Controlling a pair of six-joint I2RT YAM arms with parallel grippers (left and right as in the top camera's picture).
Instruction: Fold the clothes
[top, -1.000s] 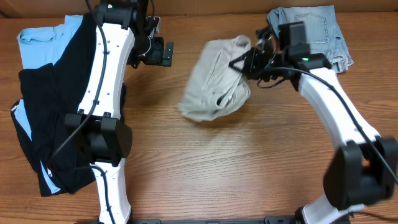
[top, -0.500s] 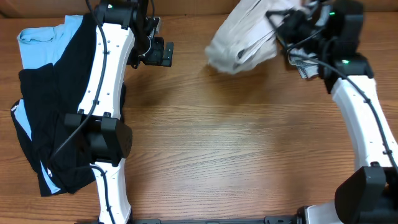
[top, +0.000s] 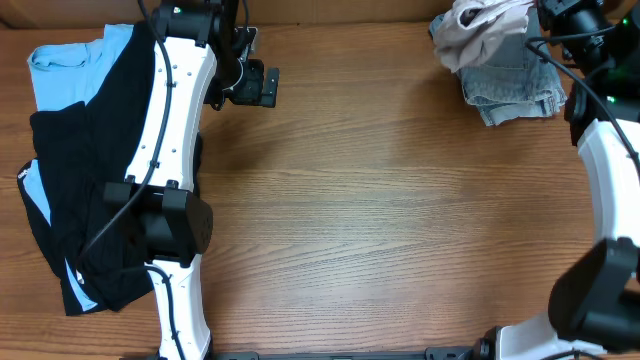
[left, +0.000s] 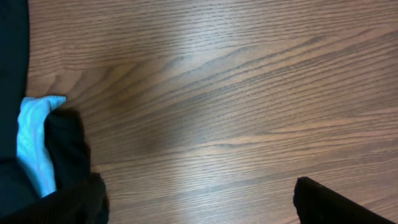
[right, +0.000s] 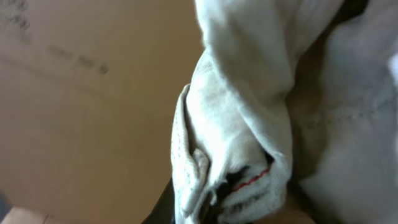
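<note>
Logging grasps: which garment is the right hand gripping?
The beige khaki shorts, bunched in the right hand over the denim shorts; black trousers and blue shirt lie far left.

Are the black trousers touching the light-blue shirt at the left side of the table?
Touching. The overhead view shows the black trousers lying across the light-blue shirt, with blue cloth showing out from beneath them.

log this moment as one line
right gripper: holds bunched khaki shorts over denim shorts | left gripper: open, empty, above table | black trousers, blue shirt: piled left
</note>
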